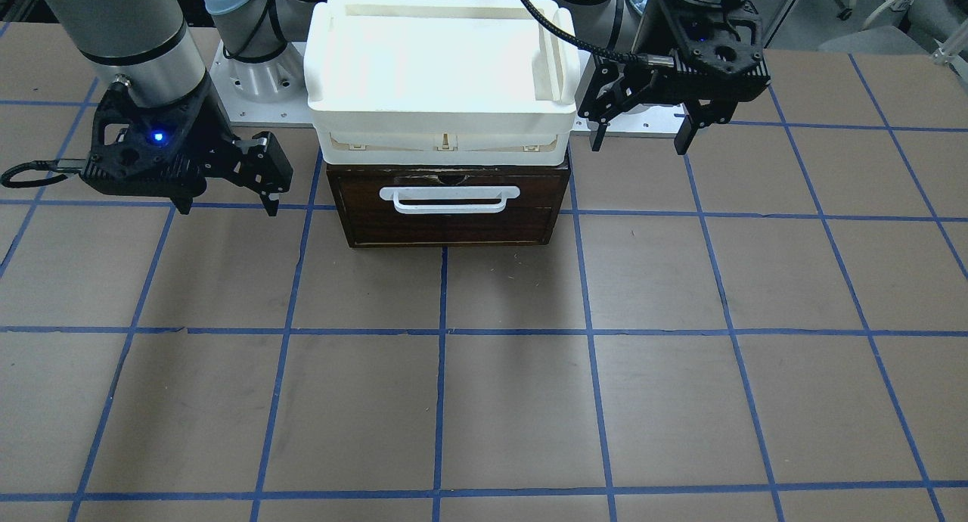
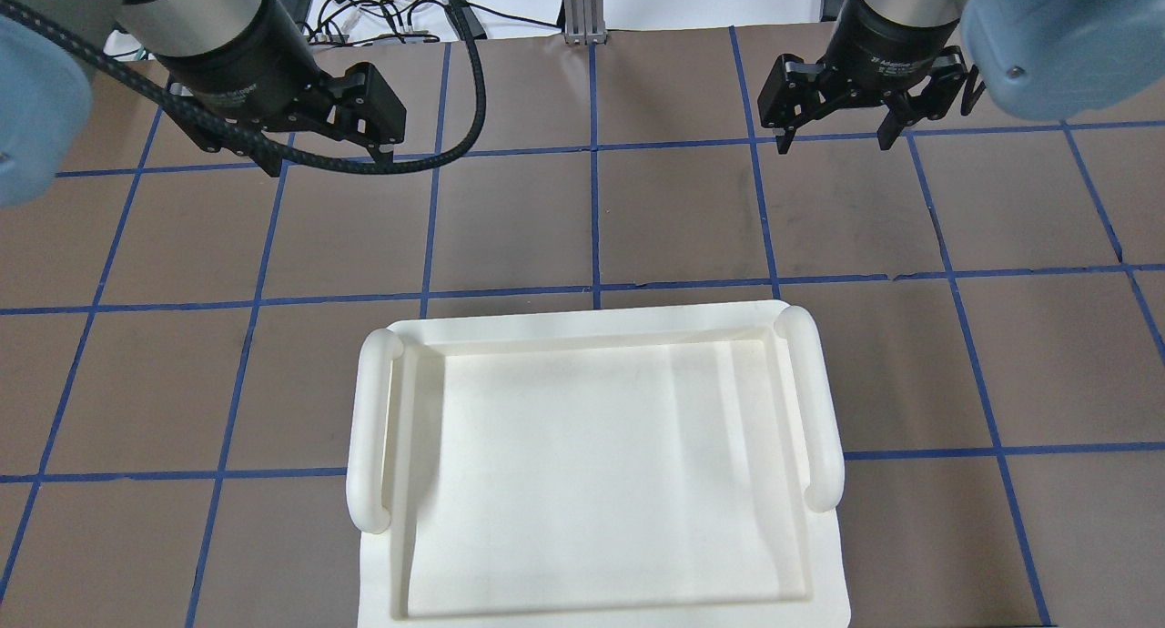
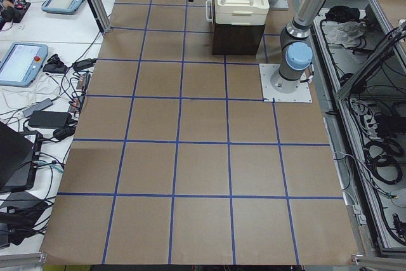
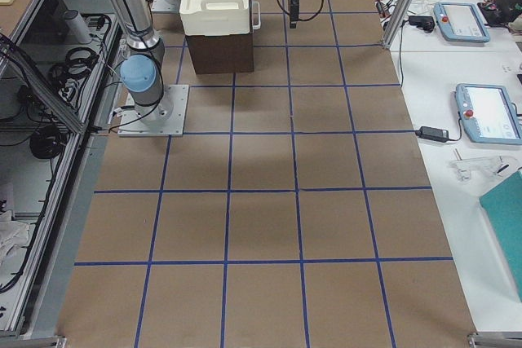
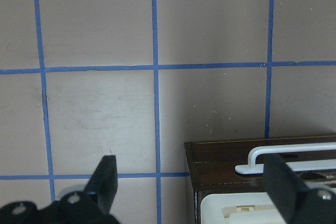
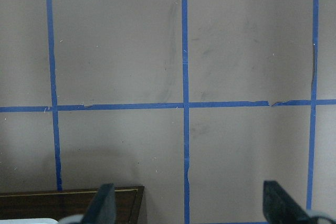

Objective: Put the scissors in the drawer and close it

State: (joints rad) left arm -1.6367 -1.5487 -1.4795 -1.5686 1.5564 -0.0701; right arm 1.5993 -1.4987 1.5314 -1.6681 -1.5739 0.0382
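Two sets of jaws hang spread wide and empty above the desk (image 1: pixel 514 401). The left jaws are on the robot's left of the drawer (image 1: pixel 454 228). The drawer sits shut beneath a white box (image 1: pixel 446 117), its white handle (image 1: pixel 450 199) facing away from the robot. The right jaws are on its right.

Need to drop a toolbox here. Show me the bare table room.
Bare table spans everything in front of the drawer. Crowded only at the back: white box atop drawer, left gripper and right gripper flanking it.
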